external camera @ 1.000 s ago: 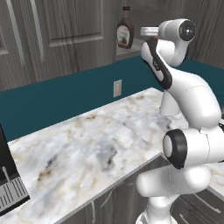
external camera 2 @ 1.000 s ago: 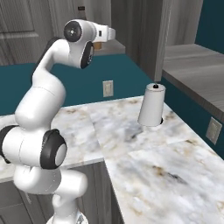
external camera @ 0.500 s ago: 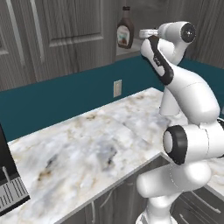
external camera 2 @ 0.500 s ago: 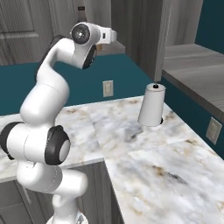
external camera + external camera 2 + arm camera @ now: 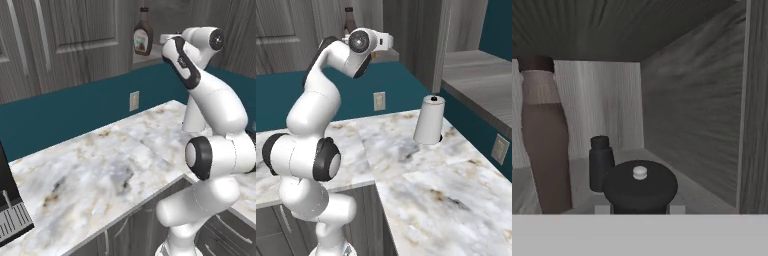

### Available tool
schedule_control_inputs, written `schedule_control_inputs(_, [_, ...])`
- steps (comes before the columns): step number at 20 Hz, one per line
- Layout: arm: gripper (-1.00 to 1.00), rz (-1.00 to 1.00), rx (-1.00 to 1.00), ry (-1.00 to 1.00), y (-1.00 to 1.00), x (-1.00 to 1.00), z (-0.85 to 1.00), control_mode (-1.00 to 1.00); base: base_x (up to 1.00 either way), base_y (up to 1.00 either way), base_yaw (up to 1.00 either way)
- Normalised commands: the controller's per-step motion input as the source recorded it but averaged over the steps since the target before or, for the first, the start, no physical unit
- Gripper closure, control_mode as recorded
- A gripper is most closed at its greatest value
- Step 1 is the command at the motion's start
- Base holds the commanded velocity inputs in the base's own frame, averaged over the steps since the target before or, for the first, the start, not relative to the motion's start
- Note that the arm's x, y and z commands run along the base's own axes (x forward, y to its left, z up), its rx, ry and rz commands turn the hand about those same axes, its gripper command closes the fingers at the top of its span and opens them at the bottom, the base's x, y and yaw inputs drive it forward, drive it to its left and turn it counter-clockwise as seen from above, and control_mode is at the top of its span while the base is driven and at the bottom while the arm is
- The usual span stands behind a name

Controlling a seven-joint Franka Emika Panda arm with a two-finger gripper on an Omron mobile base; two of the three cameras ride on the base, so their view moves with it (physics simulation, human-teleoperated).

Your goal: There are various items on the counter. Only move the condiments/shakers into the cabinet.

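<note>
In the hand view I look into the cabinet (image 5: 692, 115). My gripper (image 5: 639, 210) is shut on a small shaker with a round dark cap (image 5: 640, 184), held just over the grey shelf (image 5: 682, 187). Behind it stands a small shaker with a black top (image 5: 601, 164). The tall dark brown squeeze bottle (image 5: 546, 145) stands at the left. From the left base view, the squeeze bottle (image 5: 143, 39) is on the shelf and my hand (image 5: 168, 38) reaches in beside it. The right base view has my hand (image 5: 387, 41) at the cabinet opening.
The marble counter (image 5: 100, 170) stretches below, with a wall outlet (image 5: 134, 100) above it. A white paper towel roll (image 5: 429, 120) stands at the counter's back corner. A dark appliance (image 5: 10, 215) sits at the far left edge. Cabinet doors (image 5: 75, 40) hang over the counter.
The arm's upper joints have shifted slightly. The hand stays at the cabinet shelf, still shut on the shaker.
</note>
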Motion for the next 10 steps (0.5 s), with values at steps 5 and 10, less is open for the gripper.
schedule_control_inputs(5, [1.00, 0.00, 0.00, -0.02, 0.06, 0.37, 0.00, -1.00, 0.00, 0.00, 0.00])
schedule_control_inputs(10, [1.00, 0.00, 0.00, -0.01, 0.13, 0.33, -0.04, -1.00, 0.00, 0.00, 0.00])
